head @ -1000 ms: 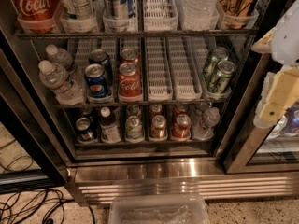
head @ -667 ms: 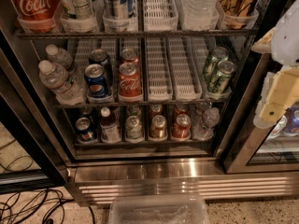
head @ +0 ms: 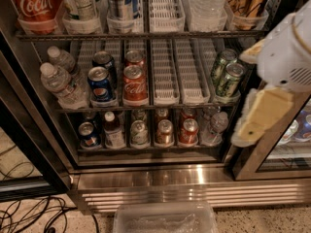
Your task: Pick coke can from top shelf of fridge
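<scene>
The fridge (head: 146,178) stands open in front of me, with several racks of drinks. The top shelf (head: 146,34) runs across the top of the view and holds tall cans and bottles in clear-fronted lanes. The red coke can (head: 36,4) stands at its far left, cut off by the upper edge of the picture. My white and cream gripper (head: 265,111) hangs at the right, in front of the fridge's right door frame. It is well right of the coke can, lower than it, and holds nothing.
The middle rack holds water bottles (head: 60,84), a Pepsi can (head: 101,84), two short Coke cans (head: 134,84) and green cans (head: 226,76). The bottom rack holds several small cans and bottles. A clear plastic bin (head: 165,220) and cables (head: 29,212) lie on the floor.
</scene>
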Tool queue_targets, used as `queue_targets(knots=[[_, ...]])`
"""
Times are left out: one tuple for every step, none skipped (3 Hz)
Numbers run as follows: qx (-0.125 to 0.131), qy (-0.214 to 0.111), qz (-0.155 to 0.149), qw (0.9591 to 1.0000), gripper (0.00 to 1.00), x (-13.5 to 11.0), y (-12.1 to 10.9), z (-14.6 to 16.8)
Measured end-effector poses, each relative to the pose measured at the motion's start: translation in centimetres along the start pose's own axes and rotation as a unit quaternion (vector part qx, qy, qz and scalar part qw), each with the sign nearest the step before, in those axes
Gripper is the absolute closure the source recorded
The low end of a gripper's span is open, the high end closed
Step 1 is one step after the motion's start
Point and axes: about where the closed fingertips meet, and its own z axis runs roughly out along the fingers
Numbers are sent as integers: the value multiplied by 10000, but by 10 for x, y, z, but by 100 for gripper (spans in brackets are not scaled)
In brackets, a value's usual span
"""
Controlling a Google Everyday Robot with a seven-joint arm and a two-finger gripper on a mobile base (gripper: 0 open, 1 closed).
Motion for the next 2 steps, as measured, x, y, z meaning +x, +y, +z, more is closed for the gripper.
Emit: queue_targets(knots=[[189,-725,-450,9962,0,-66,15,16],[192,-1462,-970,9843,0,-129,26,22]])
